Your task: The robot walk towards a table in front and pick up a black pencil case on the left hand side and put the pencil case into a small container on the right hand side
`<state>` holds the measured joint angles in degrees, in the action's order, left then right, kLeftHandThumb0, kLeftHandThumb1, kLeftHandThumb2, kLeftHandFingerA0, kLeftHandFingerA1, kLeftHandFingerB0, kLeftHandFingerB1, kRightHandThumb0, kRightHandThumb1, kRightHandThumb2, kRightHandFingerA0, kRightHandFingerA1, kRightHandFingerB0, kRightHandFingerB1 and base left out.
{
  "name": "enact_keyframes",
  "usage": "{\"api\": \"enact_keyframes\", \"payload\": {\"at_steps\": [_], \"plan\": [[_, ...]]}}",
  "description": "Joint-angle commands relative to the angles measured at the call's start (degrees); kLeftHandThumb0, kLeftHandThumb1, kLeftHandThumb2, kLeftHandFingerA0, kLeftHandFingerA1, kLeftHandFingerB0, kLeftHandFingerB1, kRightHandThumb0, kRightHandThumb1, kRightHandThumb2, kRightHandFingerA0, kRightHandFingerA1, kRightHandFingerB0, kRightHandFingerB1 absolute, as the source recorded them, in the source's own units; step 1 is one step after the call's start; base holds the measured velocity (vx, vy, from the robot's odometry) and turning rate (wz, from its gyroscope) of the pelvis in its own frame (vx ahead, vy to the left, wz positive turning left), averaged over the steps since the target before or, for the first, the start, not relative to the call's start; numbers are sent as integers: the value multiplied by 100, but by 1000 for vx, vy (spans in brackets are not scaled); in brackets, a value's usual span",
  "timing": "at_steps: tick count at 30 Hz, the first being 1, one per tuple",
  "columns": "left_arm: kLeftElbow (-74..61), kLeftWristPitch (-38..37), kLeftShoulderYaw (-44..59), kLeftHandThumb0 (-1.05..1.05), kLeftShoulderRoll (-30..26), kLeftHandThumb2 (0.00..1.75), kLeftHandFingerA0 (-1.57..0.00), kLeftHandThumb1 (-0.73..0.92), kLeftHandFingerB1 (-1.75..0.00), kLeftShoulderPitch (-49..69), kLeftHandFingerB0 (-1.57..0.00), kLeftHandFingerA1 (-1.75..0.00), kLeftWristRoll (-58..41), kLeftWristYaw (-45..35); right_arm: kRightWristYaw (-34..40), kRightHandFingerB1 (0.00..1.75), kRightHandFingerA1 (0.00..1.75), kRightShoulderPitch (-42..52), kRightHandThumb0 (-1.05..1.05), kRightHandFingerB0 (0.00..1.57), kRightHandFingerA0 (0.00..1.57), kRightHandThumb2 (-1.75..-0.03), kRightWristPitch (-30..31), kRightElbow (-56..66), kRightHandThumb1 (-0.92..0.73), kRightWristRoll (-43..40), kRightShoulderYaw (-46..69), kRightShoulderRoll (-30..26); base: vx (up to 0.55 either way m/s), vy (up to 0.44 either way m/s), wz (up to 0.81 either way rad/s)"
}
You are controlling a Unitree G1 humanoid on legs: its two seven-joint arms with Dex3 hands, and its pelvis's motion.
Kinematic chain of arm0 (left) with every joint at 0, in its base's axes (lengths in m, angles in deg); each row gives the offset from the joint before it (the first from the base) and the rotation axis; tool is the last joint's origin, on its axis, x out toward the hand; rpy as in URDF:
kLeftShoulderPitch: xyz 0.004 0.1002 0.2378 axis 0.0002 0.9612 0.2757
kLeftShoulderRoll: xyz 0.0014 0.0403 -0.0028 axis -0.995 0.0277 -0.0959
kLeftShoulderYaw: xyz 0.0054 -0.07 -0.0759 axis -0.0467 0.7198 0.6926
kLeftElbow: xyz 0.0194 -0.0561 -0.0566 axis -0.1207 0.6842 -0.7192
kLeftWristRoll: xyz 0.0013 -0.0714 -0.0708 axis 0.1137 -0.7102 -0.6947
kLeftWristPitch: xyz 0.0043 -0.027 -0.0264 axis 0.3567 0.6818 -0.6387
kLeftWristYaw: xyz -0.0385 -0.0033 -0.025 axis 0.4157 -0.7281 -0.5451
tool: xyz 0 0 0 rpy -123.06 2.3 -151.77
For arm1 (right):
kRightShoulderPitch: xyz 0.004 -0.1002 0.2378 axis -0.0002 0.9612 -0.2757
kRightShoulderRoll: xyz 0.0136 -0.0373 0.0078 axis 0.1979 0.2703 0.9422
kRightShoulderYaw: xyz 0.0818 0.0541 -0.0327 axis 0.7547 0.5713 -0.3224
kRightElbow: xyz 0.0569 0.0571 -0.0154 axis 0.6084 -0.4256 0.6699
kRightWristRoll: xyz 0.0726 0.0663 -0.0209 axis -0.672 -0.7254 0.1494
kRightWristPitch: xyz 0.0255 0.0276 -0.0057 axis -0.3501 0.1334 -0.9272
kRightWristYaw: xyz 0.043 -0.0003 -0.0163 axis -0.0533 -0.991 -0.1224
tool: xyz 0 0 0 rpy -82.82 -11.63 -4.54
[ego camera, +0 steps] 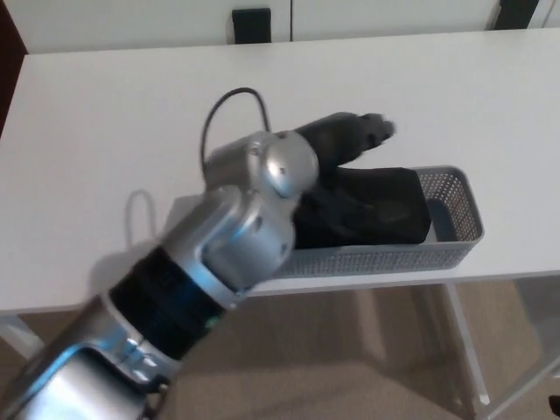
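Bright, even, diffuse light. White table (105,114) near clipping, no texture. Faint soft shadows of arm (219,254) and cable (229,98) fall toward 9 o'clock. Specular glare on silver wrist joint (284,166). Motion blur smears left hand (350,136) at its 1 o'clock end. Black case (385,206) crushed, little detail. Whole frame soft.

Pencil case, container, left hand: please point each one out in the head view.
pencil case (391,206), head view, on its black top face.
container (411,257), head view, on its grey mesh front wall.
left hand (346,138), head view, on the middle of the black hand.
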<state>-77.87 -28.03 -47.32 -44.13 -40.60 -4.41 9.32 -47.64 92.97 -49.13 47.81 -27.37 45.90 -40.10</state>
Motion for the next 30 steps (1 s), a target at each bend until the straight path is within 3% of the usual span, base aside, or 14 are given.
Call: {"api": "enact_keyframes", "payload": {"at_steps": [1,10,12,13,14,20,21,22,23,24,25,28,29,30], "plan": [[186,-150,-43,-91,507,101,0,54,-9,-217,0,-5,83,420,110,29,43,-66,-35,17,56,-59,-24,-63,-64,172,-84,-121,0,0,0],[217,-293,-124,-94,687,101,0,56,-5,-602,0,-5,205,425,94,29,43,-104,-37,18,57,-59,-128,-51,-64,213,-178,-125,0,0,0],[-251,-273,7,-97,371,100,0,61,-1,-735,0,0,205,209,98,29,44,-83,-38,17,57,-59,-176,-53,-64,226,-182,-134,0,0,0],[-607,-177,114,-96,129,98,0,61,-1,-881,0,0,192,10,51,45,64,-81,-29,4,49,-92,-185,-45,-46,193,-170,-142,0,0,0],[-869,-165,183,-95,-63,99,0,61,-3,-974,0,-2,197,-94,44,29,43,-79,-37,16,56,-59,-188,-51,-65,195,-166,-153,0,0,0],[-2666,-160,1081,-87,-1237,100,0,59,-11,-1444,0,-13,-79,-678,48,31,46,-179,-40,15,56,-64,-143,-258,-63,205,-135,-198,0,0,0],[-2904,-165,1217,-89,-1363,61,0,75,-16,-1428,0,-20,-136,-728,31,28,43,-172,-36,16,54,-59,-156,-286,-63,204,-134,-209,0,0,0],[-3599,-96,1629,-84,-1689,98,0,58,-12,-1356,0,-15,-305,-921,16,29,43,-149,-38,18,56,-59,-177,-337,-63,221,-143,-224,0,0,0],[-4096,20,1930,-84,-1908,98,0,58,-12,-1305,0,-15,-443,-1096,31,29,43,-138,-38,18,56,-59,-178,-361,-63,246,-156,-224,0,0,0],[-4708,145,2340,-87,-2142,81,-2,58,-13,-1113,0,-19,-654,-1286,7,29,43,-110,-38,18,55,-59,-238,-415,-63,262,-162,-245,0,0,0],[-4960,211,2475,-80,-2235,96,0,55,-15,-1019,0,-19,-704,-1347,7,29,43,-82,-37,18,55,-59,-289,-446,-64,282,-172,-254,0,0,0],[-6738,552,3783,-84,-2548,98,0,58,-13,150,-1,-13,-1138,-1804,-73,29,42,128,-39,17,50,-60,-356,-469,-64,297,-182,-299,0,0,0],[-6825,286,4154,-88,-2568,98,0,60,-10,460,-1,-10,-1348,-1885,-62,29,41,136,-40,18,50,-59,-309,-489,-63,297,-181,-286,0,0,0],[-6825,-281,4788,-88,-2606,97,0,60,-11,1009,-2,-9,-1797,-1979,-47,39,51,143,-46,14,45,-75,-266,-547,-51,291,-174,-268,0,0,0]]}}
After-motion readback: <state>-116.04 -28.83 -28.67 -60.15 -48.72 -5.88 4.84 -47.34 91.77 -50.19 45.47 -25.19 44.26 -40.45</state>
